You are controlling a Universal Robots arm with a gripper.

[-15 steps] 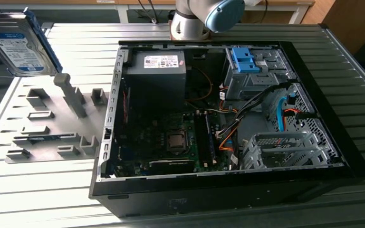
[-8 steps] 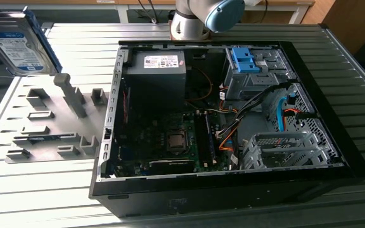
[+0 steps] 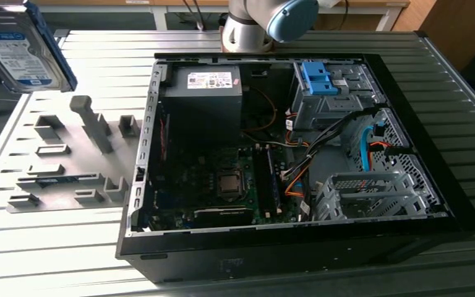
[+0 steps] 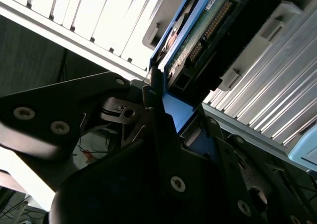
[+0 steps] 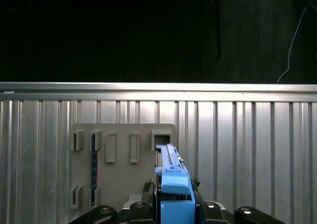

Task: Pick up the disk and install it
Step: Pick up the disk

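Note:
The disk (image 3: 19, 46) is a silver drive with a white-and-blue label and a blue frame. It hangs in the air at the exterior view's far left, above the grey holder plate (image 3: 64, 161). In the second wrist view my gripper (image 4: 171, 110) is shut on the disk (image 4: 198, 30), whose green circuit board and blue edge stick out past the dark fingers (image 4: 153, 92). In the first wrist view the disk (image 5: 173, 179) stands edge-on in my gripper (image 5: 173, 206), over the holder plate (image 5: 124, 159). The open computer case (image 3: 151, 185) lies to the exterior view's right of the disk.
Inside the case, a bare blue bracket (image 3: 320, 77) sits in the far drive bay and a metal drive cage (image 3: 370, 192) is at the near right. A dark box with a white sticker (image 3: 205, 93) is at the back. The arm's base (image 3: 254, 25) stands behind the case on the ribbed table (image 3: 56, 247).

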